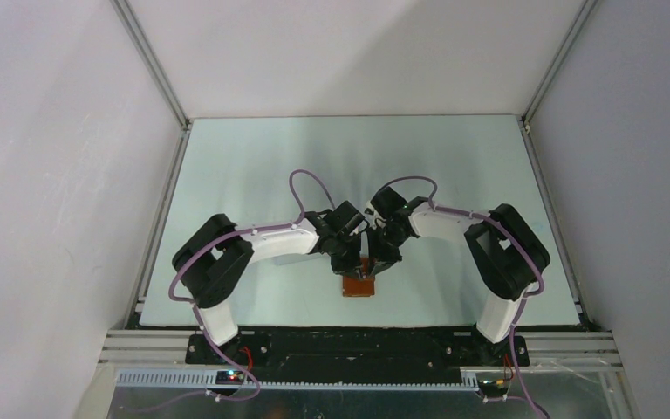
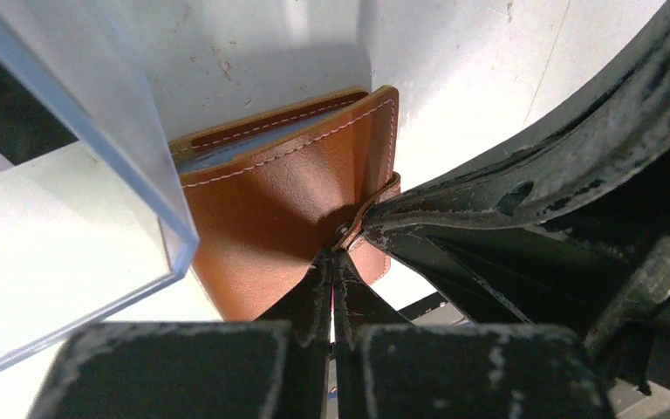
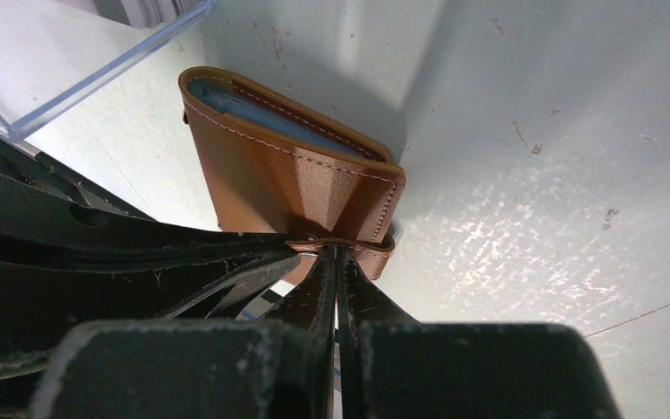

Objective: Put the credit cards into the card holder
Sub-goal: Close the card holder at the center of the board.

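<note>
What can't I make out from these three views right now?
- Credit cards: none visible in any view; the cover of the folded card holder hides its pockets.
- Top view: the left gripper and right gripper cover the far part of the card holder; only its near half and a strip between them show.
- Snap tab: both shut grippers meet there; pinching or pressing, unclear.
- Clear plastic piece: cut off by frame edges in both wrist views.

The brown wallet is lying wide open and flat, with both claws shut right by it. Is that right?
Not quite. The brown wallet is folded over, not wide open: the right wrist view shows its brown flaps together, only a thin blue-grey strip between them. The left claw and right claw are indeed both shut right by it.
</note>
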